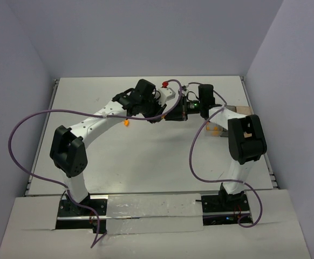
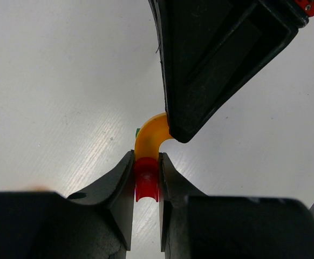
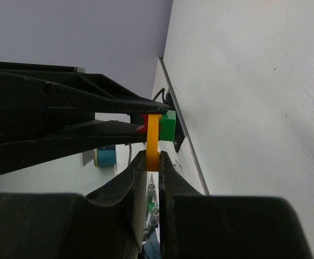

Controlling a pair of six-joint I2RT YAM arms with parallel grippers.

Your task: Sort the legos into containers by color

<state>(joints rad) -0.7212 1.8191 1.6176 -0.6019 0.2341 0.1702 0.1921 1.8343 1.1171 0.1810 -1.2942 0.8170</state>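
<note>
- Left claw (image 2: 146,163): clenched on a red brick (image 2: 146,182), which we see pinched between its two fingers.
- Red brick: joined at its top to an orange-yellow piece (image 2: 150,137) that curves like an arch; its far end meets the black tip of the other claw.
- Right claw (image 3: 153,161): clenched on the same orange-yellow piece, which we see edge-on between its fingers in its own wrist view.
- Green brick (image 3: 169,127): fixed to the side of the orange-yellow piece, just beside the left claw's tip; only a sliver shows in the left wrist view.
- Joined cluster: held between both claws, which meet tip to tip over the far middle of the table (image 1: 146,162); it is lifted clear of the surface.
- Loose orange brick (image 1: 126,122): lying on the table just beside the left arm, apart from the claws.
- Containers (image 1: 217,130): at the right side of the table, largely hidden behind the right arm; we cannot make out their contents.
</note>
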